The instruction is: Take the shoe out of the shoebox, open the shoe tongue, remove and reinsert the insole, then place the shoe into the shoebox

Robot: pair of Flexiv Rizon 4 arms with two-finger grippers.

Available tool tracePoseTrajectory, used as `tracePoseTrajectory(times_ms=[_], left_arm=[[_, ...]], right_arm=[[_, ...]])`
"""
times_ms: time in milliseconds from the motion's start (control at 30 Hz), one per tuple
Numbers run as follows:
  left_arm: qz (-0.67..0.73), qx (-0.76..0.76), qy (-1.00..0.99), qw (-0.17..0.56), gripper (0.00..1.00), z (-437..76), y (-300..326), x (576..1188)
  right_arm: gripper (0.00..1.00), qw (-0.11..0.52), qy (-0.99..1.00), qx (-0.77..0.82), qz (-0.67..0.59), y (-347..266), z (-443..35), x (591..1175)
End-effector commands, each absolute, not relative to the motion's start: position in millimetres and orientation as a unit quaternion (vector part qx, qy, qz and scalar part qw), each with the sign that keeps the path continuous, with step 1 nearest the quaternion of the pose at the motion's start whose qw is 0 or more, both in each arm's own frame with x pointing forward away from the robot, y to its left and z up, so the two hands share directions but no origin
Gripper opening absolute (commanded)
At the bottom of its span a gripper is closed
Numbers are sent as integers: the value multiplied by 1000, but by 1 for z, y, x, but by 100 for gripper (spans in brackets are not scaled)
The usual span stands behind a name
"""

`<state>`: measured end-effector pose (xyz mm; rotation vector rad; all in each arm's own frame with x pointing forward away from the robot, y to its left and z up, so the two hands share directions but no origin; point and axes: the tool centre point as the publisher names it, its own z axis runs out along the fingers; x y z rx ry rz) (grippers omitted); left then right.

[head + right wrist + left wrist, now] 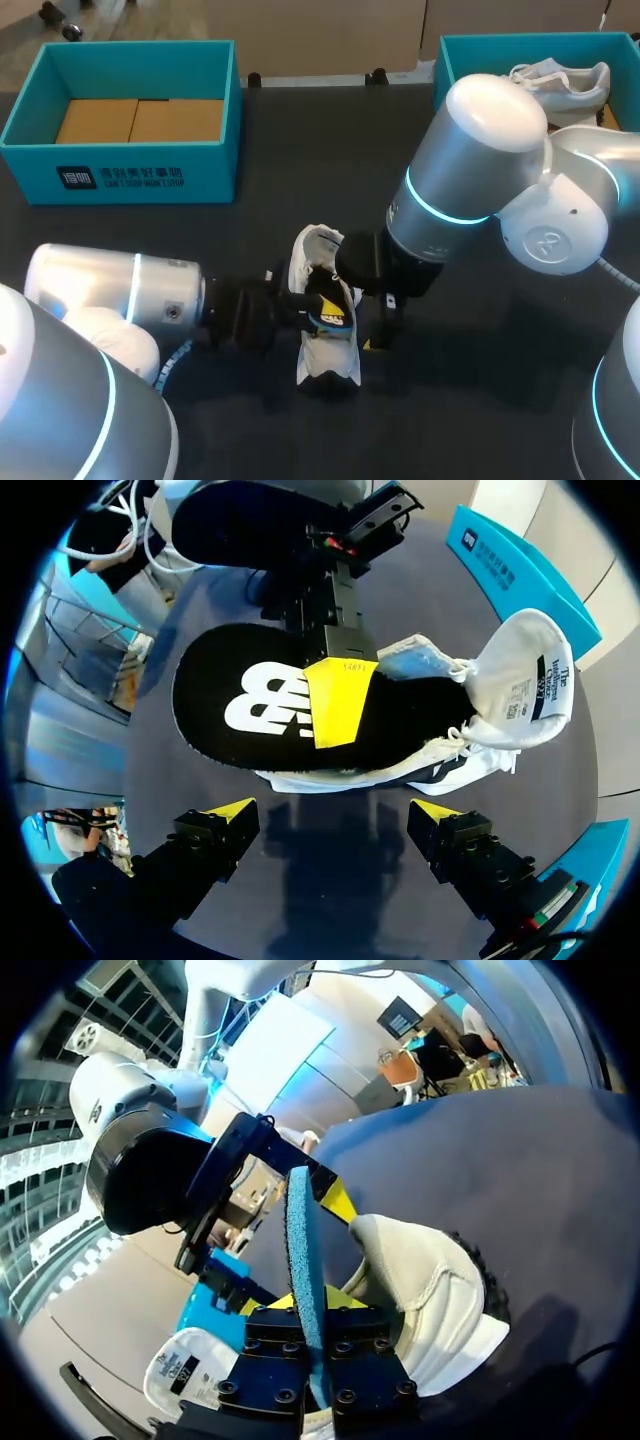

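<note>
Dark table [300, 150]; 2 teal boxes [120, 180] behind the shoe [330, 365]. White shoe mid-table, tongue folded out. Left gripper [310, 1300] clenches black-topped insole [260, 705] against the shoe; right gripper [335, 815] released, just beside.

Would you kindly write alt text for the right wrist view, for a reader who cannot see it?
The left gripper grips a black insole, held in front of a white shoe that lies on the dark table with its tongue folded open. The right gripper is open, short of the insole; a teal shoebox stands beyond.
</note>
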<state>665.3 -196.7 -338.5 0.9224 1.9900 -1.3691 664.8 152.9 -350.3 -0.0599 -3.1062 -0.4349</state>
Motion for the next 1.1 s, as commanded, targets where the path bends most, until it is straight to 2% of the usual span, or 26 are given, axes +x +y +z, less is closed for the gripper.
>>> tracePoseTrajectory(times_ms=[33, 333, 367, 433, 467, 500, 1100], left_arm=[[-508, 345, 741, 272, 37, -332, -196, 662], [-513, 353, 732, 275, 35, -317, -188, 644], [-512, 355, 731, 277, 32, -317, -188, 644], [-511, 356, 732, 277, 18, -316, -187, 644], [-511, 355, 732, 278, 3, -316, -187, 644], [-510, 355, 732, 279, 0, -317, -186, 644], [-458, 373, 748, 304, 0, -355, -198, 673]], right_arm=[[100, 1, -990, -19, -139, 153, -352, 664], [100, 1, -990, -19, -139, 153, -352, 664], [100, 1, -990, -19, -139, 153, -352, 664], [100, 1, -990, -19, -139, 153, -352, 664], [100, 1, -990, -19, -139, 153, -352, 664], [100, 1, -990, -19, -139, 153, -352, 664], [100, 1, -990, -19, -139, 153, -352, 664]])
